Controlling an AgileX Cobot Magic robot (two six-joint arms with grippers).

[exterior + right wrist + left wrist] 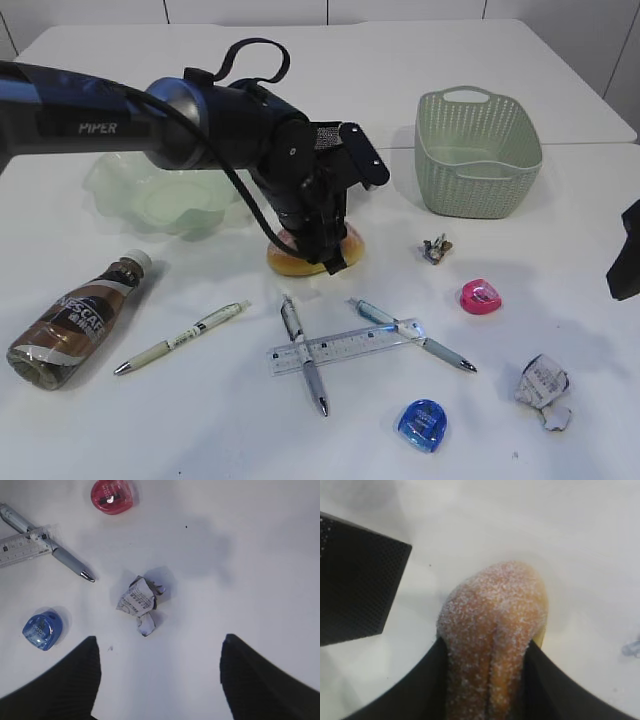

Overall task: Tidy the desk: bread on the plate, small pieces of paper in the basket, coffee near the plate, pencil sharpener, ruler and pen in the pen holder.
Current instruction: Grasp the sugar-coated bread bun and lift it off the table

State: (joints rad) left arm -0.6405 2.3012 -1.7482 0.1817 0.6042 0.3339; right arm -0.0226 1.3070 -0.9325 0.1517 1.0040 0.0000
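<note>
My left gripper is shut on the sugared bread, low over the white desk; the left wrist view shows the jaws squeezing the bread. The black mesh pen holder stands just beside it. The ruffled plate is at the left and the basket at the back right. The coffee lies on its side. The ruler lies across two pens. My right gripper is open above the white paper wad.
A third pen lies to the left of the ruler. A pink sharpener, a blue sharpener, a small grey-brown paper wad and the white wad are scattered on the right.
</note>
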